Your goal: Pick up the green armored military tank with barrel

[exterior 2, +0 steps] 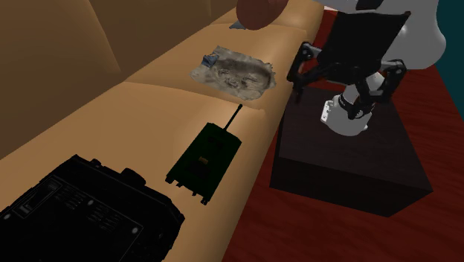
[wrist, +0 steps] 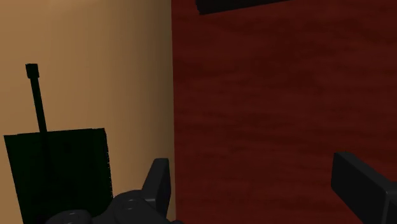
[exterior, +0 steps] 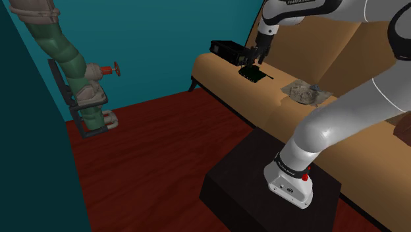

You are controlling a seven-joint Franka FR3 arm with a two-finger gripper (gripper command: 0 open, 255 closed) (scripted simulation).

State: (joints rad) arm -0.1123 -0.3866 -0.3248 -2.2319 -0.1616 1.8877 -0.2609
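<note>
On sofa seat, green tank near black case; hand spread, not touching

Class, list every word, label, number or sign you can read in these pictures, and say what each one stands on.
Nothing can be read for certain.
On the arm: a faint line of lettering on its top link, too small to read.
On the base: a small dark mark, too small to read.
On the black box: pale marks on top, too blurred to read.
On the tank: no lettering seen.
</note>
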